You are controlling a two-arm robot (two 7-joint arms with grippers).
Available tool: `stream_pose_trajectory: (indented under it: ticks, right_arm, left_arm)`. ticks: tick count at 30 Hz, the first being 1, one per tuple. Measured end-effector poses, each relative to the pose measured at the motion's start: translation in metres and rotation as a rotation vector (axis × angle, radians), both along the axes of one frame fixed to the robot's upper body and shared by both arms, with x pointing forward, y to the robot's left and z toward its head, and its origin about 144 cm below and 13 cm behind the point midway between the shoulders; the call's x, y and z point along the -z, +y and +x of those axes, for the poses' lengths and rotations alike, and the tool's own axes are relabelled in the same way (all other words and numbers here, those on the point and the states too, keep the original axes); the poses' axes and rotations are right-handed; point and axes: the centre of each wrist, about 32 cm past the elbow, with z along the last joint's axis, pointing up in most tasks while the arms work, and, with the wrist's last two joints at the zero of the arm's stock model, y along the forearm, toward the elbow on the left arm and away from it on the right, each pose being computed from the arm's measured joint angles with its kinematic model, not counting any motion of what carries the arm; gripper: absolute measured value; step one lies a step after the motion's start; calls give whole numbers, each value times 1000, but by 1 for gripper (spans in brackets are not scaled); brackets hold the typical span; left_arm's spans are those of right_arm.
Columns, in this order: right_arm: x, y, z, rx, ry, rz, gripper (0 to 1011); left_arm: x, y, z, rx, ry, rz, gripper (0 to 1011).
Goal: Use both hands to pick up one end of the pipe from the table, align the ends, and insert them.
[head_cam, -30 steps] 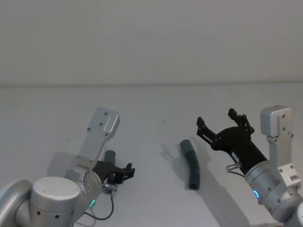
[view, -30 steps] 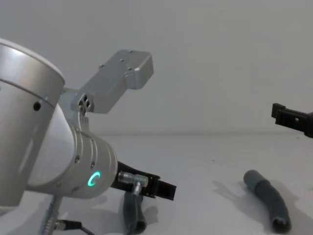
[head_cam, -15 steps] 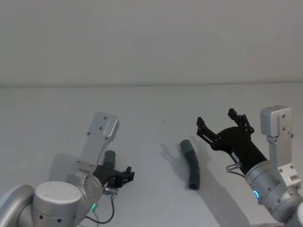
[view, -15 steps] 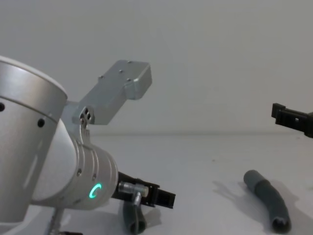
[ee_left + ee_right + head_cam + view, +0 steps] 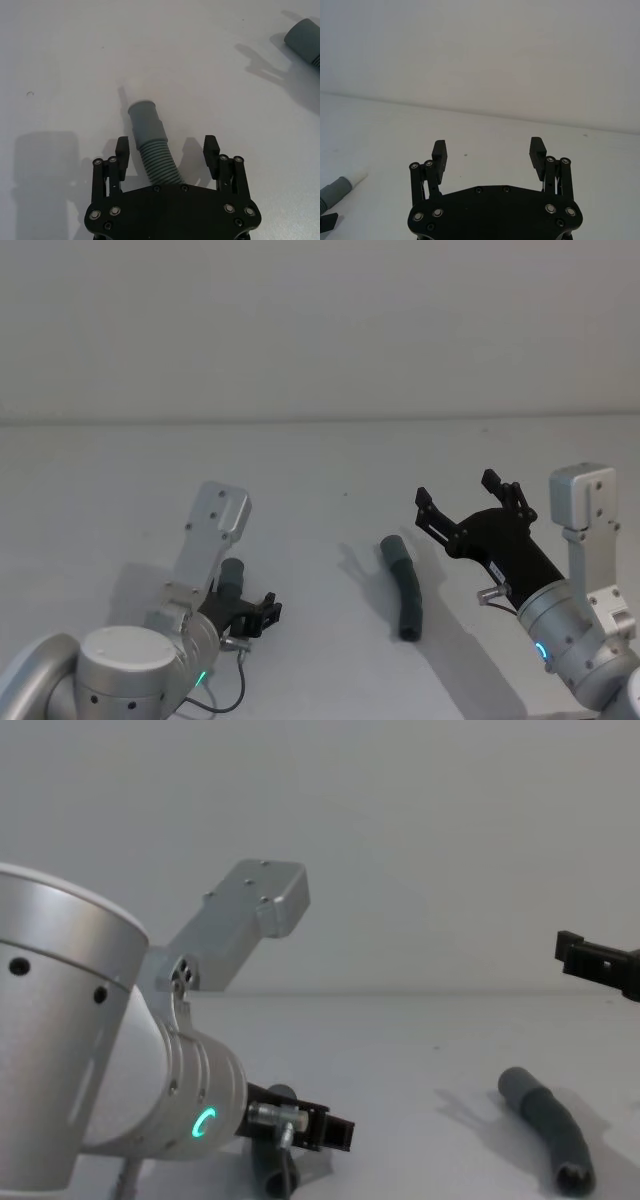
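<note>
Two dark grey ribbed pipe pieces lie on the white table. The left piece lies between the spread fingers of my left gripper, which is open and low over it. Its smooth stepped end points away past the fingertips, and neither finger touches it. The right piece lies free in the middle, with its hollow end toward me. My right gripper hovers open above and to the right of it, holding nothing.
A cuff of the right piece shows at the far corner of the left wrist view. In the right wrist view, a grey cuff lies at the frame's edge. A plain wall stands behind the table.
My left arm has sunk lower, bringing its open gripper down around the left piece. The right arm and both pieces have stayed put.
</note>
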Motion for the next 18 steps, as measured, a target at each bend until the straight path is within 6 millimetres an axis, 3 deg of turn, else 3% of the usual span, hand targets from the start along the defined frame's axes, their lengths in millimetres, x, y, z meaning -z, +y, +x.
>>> stream_pose_trajectory:
  ticks: [15, 18]
  right_arm:
    - [0, 0, 0, 0, 0, 0, 1004]
    - [0, 0, 0, 0, 0, 0, 1004]
  left_arm:
    - [6, 2, 1, -14, 5, -31, 477]
    - [7, 3, -1, -20, 7, -38, 339]
